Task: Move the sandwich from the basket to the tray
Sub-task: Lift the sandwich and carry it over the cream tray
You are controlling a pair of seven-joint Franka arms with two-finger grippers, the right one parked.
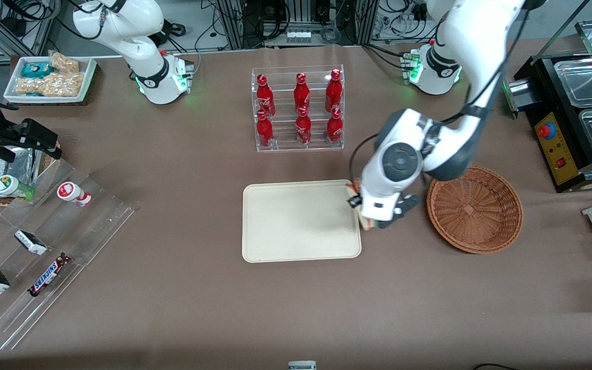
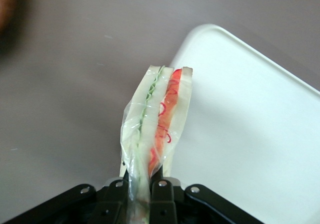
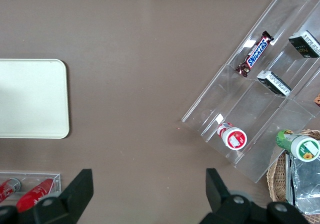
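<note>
Carrying the sandwich (image 2: 159, 116) clamped in my end effector (image 2: 145, 184), I hang over the tray's (image 1: 296, 221) edge on the basket (image 1: 475, 209) side, between the two. The wedge points away from my wrist, wrapped in clear film, its red and green filling lines showing between the bread slices. It is up in the air, not in the basket and not yet on the tray; the basket looks empty now.

My worry is the position. Judged from the wrist view, the sandwich straddles the tray's rim, part over the cream surface and part over the brown bench (image 1: 172, 298). Letting go here could drop it on the rim, so that it tips off onto the bench or leans half in, half out. I would want to travel farther in over the tray first. The film is slick and loose, and the bread is soft, so the wedge may sag or slide in my grip; a squeeze too hard would crush it. Released from high up, it could topple onto its side or bounce.

The bench is covered in plain brown cloth, flat and matte. A clear rack of red bottles (image 1: 298, 108) stands farther from the front camera than the tray, well apart from my path. The tray is bare, with plenty of room.
</note>
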